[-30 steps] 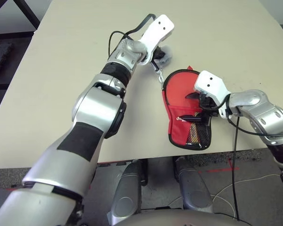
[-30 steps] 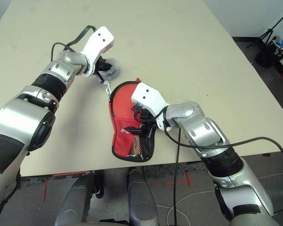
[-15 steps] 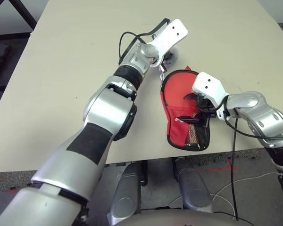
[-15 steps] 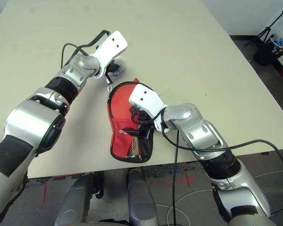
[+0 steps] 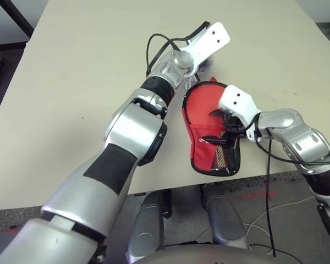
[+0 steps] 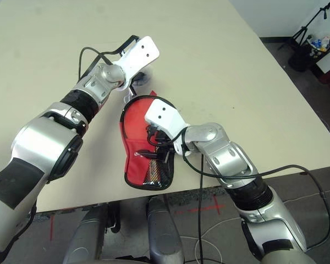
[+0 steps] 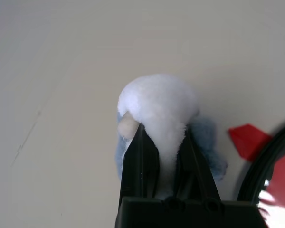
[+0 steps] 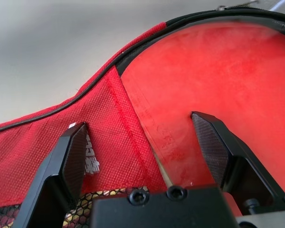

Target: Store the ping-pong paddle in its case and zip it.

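From the head views, the case [image 5: 209,129] lies flat by the desk's [image 5: 71,82] near edge with the ping-pong paddle [image 8: 218,80] inside it, while the left gripper [image 5: 201,58] reaches past the case's rounded far end and the right gripper [image 5: 226,122] hovers over its middle, probably to steady it. In the left wrist view the black fingers [image 7: 141,156] are clamped on a small white and blue-grey plush figure, likely the zipper pull's charm, gripped so the zip can be drawn round. The right wrist view shows those fingers [image 8: 211,142] spread wide and holding nothing, straddling the flap edge where red fabric meets the paddle's rubber face.
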### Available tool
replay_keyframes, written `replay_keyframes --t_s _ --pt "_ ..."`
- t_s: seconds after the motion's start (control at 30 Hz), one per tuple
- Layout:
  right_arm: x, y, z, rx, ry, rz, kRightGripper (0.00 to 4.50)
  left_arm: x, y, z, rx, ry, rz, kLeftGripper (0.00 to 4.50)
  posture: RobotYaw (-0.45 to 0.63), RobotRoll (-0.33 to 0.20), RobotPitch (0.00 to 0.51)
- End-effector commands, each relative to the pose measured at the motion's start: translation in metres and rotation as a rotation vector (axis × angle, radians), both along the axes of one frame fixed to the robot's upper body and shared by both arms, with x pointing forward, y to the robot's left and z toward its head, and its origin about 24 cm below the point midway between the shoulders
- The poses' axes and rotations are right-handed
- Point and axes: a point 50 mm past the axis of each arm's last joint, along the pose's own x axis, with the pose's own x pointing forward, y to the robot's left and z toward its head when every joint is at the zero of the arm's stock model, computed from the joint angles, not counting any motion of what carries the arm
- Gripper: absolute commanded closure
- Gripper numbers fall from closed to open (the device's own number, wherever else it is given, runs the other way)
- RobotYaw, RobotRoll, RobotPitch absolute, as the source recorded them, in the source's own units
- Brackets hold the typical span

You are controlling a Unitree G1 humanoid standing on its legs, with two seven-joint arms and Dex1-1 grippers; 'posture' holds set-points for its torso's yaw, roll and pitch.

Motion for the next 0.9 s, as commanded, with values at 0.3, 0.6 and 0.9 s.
replay_keyframes --t_s 0.3,0.6,0.9 --pt "-0.025 0.018 -0.058 -0.078 0.287 0.036 0.0 -0.016 -0.046 0.009 -0.01 -0.066 -0.131 4.32 -0.42 0.0 0.276" --pt "-0.03 0.015 -0.06 -0.074 0.296 0.018 0.0 -0.03 -0.073 0.011 -0.061 -0.054 -0.231 4.32 -0.45 0.0 0.291" --pt "-0.026 0.014 -0.061 -0.073 0.293 0.013 0.0 -0.043 -0.094 0.02 -0.197 0.005 -0.306 4.32 -0.43 0.0 0.297"
